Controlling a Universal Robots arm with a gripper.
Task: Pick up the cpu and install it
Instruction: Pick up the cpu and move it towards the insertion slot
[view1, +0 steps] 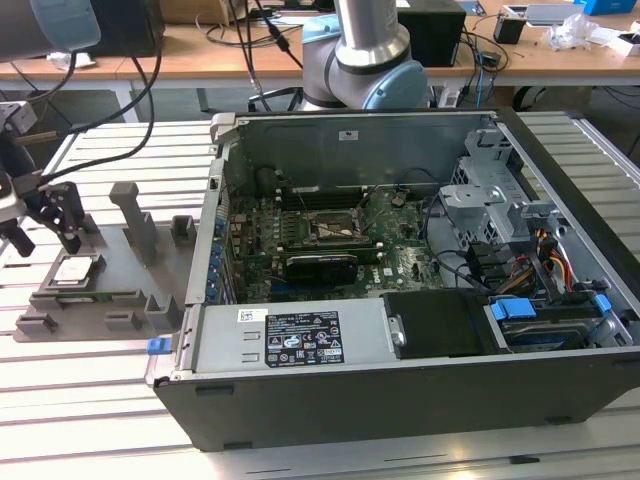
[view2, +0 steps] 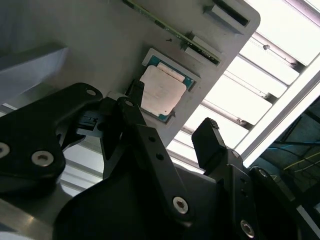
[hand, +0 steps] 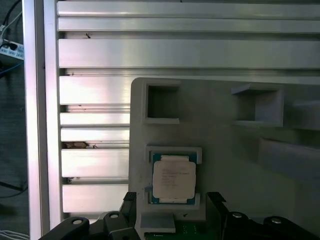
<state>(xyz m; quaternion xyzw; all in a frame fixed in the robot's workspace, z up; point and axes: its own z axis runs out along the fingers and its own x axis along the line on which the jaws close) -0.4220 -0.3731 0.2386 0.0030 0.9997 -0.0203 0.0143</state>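
The slatted tabletop (view1: 90, 440) carries an open computer case (view1: 420, 395) lying on its side from the centre out to three o'clock in the exterior view. That likely turns its motherboard (view1: 400, 250) and dark socket frame (view1: 335, 228) upward for reach from above. At nine o'clock sits a grey fixture tray (view1: 160, 285). The cpu (view1: 77, 270) lies flat in one of the tray's shallow recesses, metal top up, probably to keep it square for grasping. The end effector (view1: 45, 240) hangs just over the cpu, fingers apart, holding nothing.
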